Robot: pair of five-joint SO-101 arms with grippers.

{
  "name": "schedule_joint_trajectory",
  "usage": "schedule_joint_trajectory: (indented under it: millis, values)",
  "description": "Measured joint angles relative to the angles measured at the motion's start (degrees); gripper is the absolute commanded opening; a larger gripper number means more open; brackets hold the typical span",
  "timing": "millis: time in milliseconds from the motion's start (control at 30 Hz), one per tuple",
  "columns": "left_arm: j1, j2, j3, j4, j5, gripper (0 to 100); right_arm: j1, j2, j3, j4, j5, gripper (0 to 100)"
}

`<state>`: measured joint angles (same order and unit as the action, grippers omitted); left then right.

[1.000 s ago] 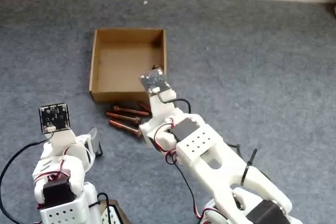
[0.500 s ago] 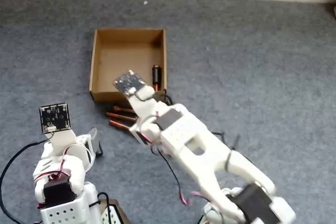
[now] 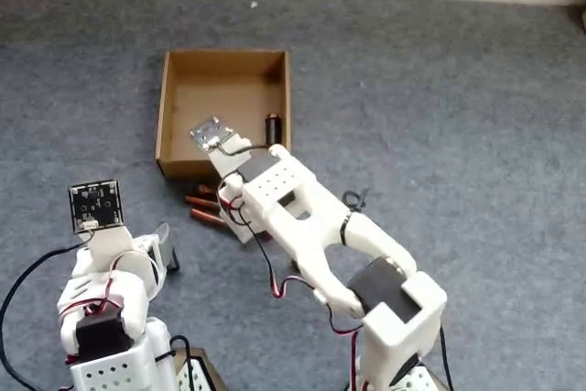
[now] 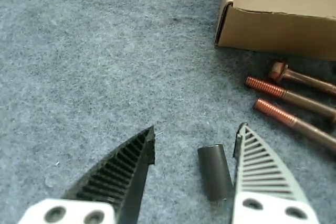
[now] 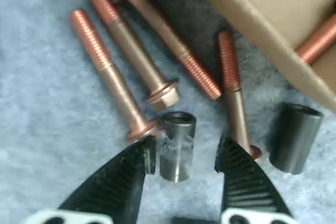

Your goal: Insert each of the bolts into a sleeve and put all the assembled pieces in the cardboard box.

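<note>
Fingers [image 5: 115,182] of the right gripper [image 5: 184,151] were held wide around a dark sleeve [image 5: 177,148] that was lying on the desk [image 5: 31,103] among the bolts [image 5: 116,85], just outside the cardboard box [image 5: 262,30]. A bolt head touching that sleeve could easily get pinched too, or the sleeve be rolled away. The left gripper [image 4: 197,128] was spread apart as well.

I work on a grey-carpeted table [image 3: 458,116]. The box [image 3: 162,116] sits on it toward the far edge, left of the middle. Four bolts [image 5: 118,85] lie loose just beside the box's near wall. Two sleeves [image 5: 177,145] rest by the bolt heads. A third sleeve [image 4: 214,172] lies apart from them, closer to the near edge and farther left.
</note>
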<state>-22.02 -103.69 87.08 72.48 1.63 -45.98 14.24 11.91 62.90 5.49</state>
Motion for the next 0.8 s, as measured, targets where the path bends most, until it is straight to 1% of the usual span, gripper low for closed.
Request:
schedule_joint_trajectory:
  millis: [367, 433, 533, 633, 800]
  values:
    - [0.0, 0.0, 0.18, 0.0, 0.0, 26, 0.26, 3.96, -1.05, 0.09, 0.09, 16.6]
    - [0.0, 0.0, 0.18, 0.0, 0.0, 26, 0.26, 3.96, -1.05, 0.09, 0.09, 11.8]
    - [0.0, 0.0, 0.18, 0.0, 0.0, 26, 0.44, 3.96, -1.05, 0.09, 0.09, 0.2]
    - [0.0, 0.0, 0.18, 0.0, 0.0, 26, 0.62, 3.96, -1.05, 0.53, 0.09, 0.6]
    - [0.0, 0.0, 0.97, -0.18, 0.0, 26, 0.53, 3.69, -2.73, 8.62, 0.09, 0.5]
